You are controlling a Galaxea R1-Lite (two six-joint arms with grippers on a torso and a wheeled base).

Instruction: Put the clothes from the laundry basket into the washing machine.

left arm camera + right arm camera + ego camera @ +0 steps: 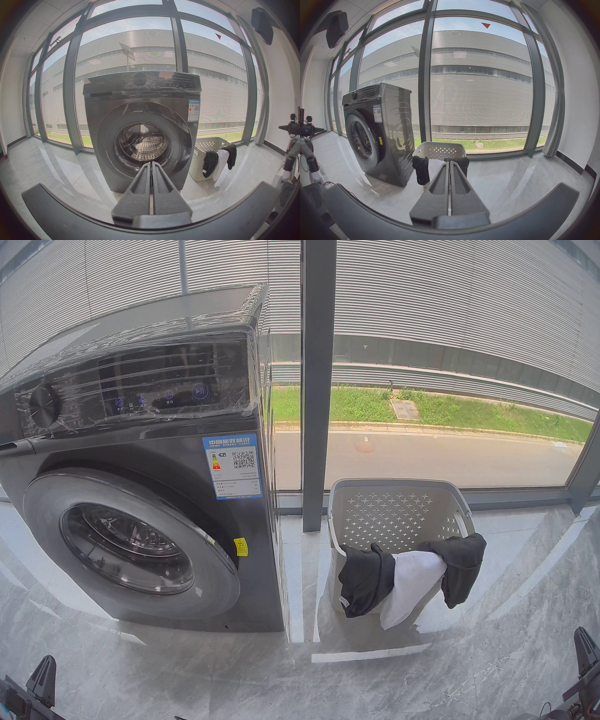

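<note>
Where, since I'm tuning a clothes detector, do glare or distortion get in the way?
Head view: wrap on the washing machine glints; glossy floor carries bright streaks. Left wrist view: straight window frames bow; door glass reflects daylight.

Glossy film-wrapped washing machine, matt perforated plastic laundry basket, polished marble floor.

Grey marble floor carries the washing machine, with the laundry basket standing just beside it.
</note>
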